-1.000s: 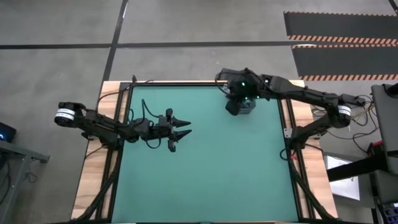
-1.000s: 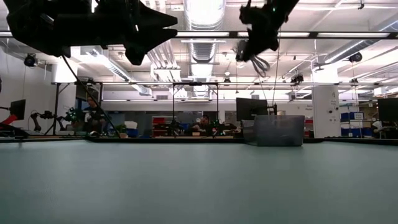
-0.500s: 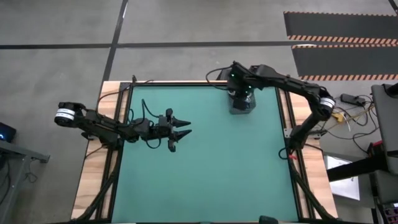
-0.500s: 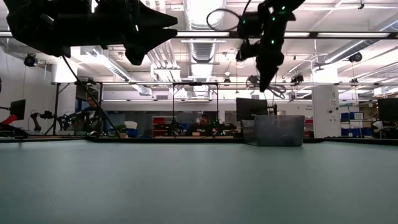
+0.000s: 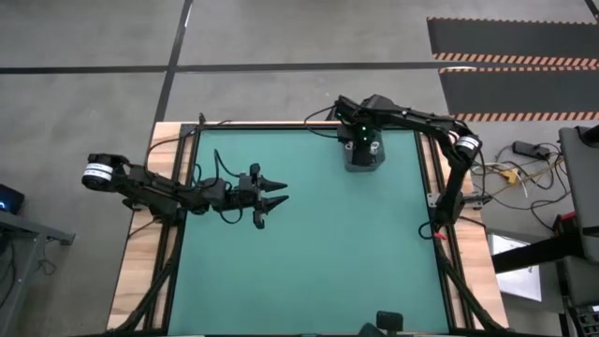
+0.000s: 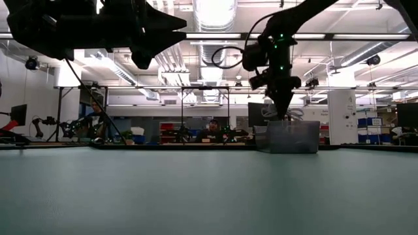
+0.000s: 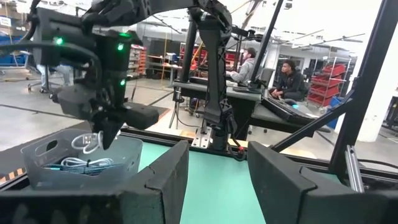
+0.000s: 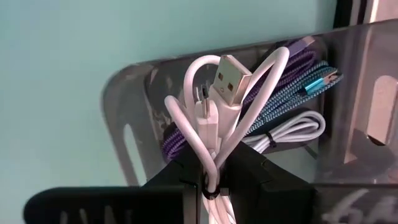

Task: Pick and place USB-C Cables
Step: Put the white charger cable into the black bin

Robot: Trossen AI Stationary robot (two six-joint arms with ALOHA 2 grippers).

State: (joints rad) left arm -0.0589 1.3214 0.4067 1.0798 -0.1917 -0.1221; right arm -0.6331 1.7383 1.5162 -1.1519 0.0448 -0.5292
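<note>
One white cable is pinched between the right gripper fingers, above the clear bin.

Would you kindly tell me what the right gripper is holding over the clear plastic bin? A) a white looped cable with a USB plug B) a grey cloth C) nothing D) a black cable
A: in the right wrist view the right gripper is shut on the white looped cable above the clear plastic bin, which already holds other cables.
</note>
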